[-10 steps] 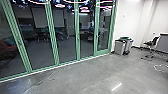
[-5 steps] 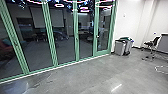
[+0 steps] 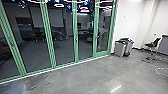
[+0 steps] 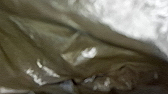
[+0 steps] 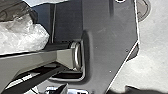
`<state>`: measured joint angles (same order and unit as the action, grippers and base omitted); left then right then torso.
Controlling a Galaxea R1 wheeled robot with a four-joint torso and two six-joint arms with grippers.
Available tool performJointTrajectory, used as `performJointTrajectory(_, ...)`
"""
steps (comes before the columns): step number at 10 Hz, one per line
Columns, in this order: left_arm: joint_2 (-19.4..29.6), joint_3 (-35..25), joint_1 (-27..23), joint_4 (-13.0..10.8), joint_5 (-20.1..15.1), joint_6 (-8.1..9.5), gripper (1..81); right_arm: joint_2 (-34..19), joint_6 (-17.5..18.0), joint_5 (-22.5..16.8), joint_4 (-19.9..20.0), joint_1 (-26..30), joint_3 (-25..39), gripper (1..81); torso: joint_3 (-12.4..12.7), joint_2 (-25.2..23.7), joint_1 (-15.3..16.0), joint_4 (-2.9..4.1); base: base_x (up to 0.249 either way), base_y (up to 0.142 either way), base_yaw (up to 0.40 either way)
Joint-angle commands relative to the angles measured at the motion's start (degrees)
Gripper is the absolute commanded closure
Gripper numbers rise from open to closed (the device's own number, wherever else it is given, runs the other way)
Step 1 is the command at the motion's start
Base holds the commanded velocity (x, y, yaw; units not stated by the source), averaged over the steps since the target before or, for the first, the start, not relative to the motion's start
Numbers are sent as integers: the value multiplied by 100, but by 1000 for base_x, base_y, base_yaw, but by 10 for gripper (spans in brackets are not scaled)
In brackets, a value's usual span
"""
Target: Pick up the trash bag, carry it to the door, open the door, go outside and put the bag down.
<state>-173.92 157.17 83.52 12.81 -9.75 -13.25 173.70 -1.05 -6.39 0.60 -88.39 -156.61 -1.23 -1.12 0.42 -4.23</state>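
The trash bag (image 4: 75, 42) bulks close at the left wrist — picked up, I'd judge, though I can't tell how open either hand is or what it holds. The green-framed door (image 3: 102, 53) looks shut — opening it, going outside and setting down remain.

The robot has moved slightly nearer the grey bins (image 3: 120, 49).

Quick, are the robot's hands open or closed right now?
Left hand: can't tell open or closed; a crumpled brown bag is close by.
Right hand: can't tell either; crinkly pale plastic is nearby.
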Motion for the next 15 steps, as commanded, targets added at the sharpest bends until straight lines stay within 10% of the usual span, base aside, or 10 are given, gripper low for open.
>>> performJointTrajectory(1, -2, 7, -296, -33, -405, -20, 811, 9, -18, -372, -16, 265, 18, 10, 0, 0, 0, 0, 154, -82, 0)
performJointTrajectory(15, -2, 7, -296, -33, -396, -28, 811, 9, -18, -372, -16, 273, 18, 10, 2, 0, -5, 0, 154, -82, 0)
